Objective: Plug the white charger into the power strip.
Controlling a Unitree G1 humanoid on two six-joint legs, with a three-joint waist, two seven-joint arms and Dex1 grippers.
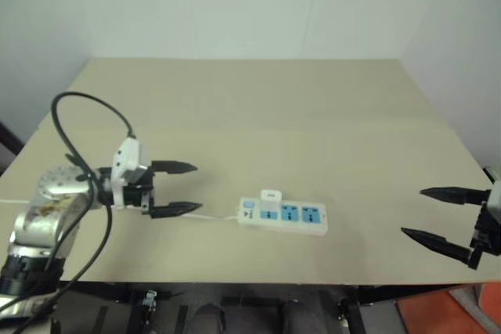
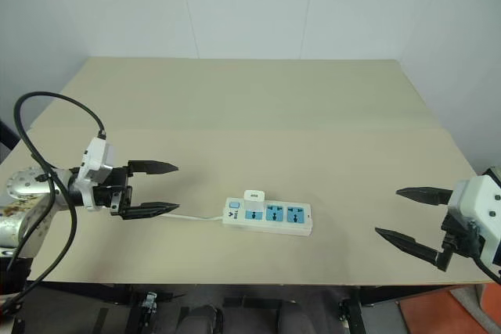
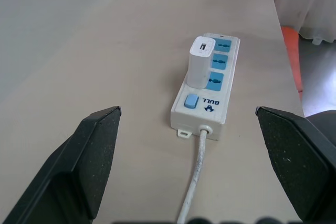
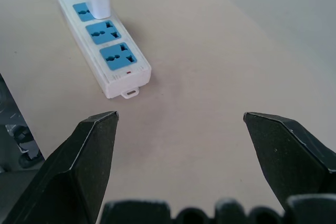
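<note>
white on pale tan: the power strip [image 1: 282, 216] lies flat on the table [image 1: 258, 107], near its front edge, and the white charger [image 3: 201, 62] stands upright in the socket nearest the blue switch [image 3: 192, 101], its base seated against the strip's face. the other two blue sockets beside it are bare. the strip's thin cord [image 3: 193, 177] runs out from the switch end toward the left gripper [image 1: 178, 188].

that left gripper hovers well apart from the strip's switch end, fingers spread wide and holding nothing, pointed along the strip. the right gripper [image 2: 408, 215] hangs well apart from the strip's far end, also spread wide and empty, aimed back toward it.

judging by the charger standing on its own with no finger near it, the plugging looks done; both arms seem parked clear of the strip so as not to knock the charger loose. whether the prongs are fully home cannot be told from here.
</note>
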